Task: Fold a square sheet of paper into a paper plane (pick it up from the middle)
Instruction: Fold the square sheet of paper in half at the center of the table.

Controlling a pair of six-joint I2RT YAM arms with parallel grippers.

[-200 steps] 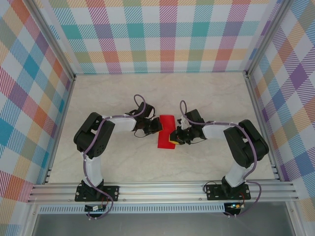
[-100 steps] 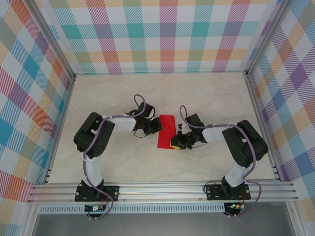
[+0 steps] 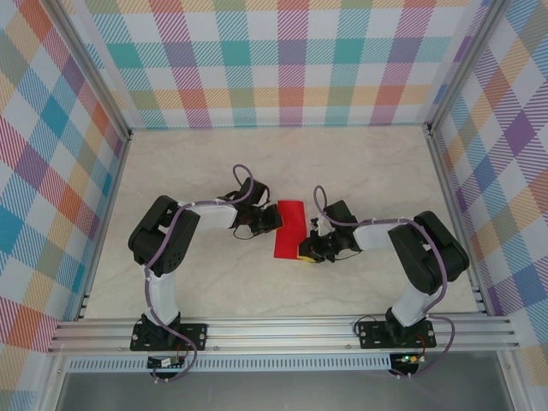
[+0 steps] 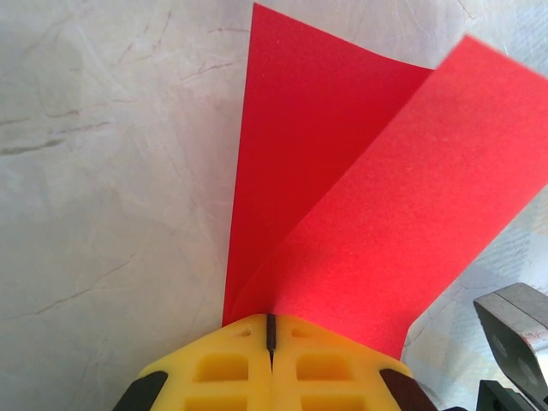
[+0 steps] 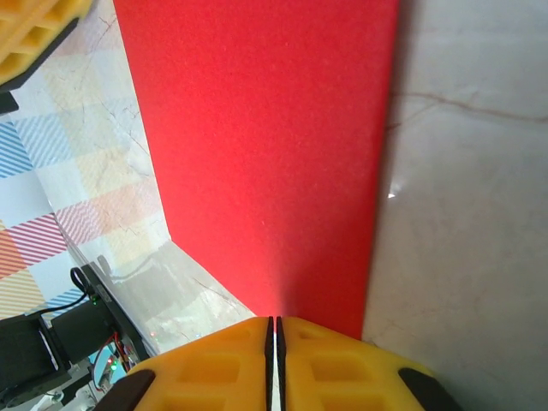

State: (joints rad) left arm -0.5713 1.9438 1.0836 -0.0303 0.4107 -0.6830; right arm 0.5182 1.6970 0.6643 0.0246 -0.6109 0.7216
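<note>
The square sheet of paper (image 3: 288, 224) is bright red and lies folded into a narrow strip at the middle of the table. My left gripper (image 3: 276, 221) meets its left edge. In the left wrist view the yellow fingers (image 4: 231, 368) are pressed together at the fold, and two red layers (image 4: 342, 214) fan out from the tips, the upper one lifted. My right gripper (image 3: 306, 253) is at the strip's near right corner. In the right wrist view its jaws (image 5: 275, 330) are shut on the red edge (image 5: 265, 154), with only a hairline gap.
The marble-look tabletop (image 3: 360, 171) is boxed in by checkered walls (image 3: 282, 60) and aluminium rails (image 3: 282, 330). Both arms reach inward from the near edge. A grey part of the right gripper (image 4: 514, 334) shows close by in the left wrist view.
My right gripper has slid a little toward the near right corner of the paper. The left gripper and the paper have stayed put.
</note>
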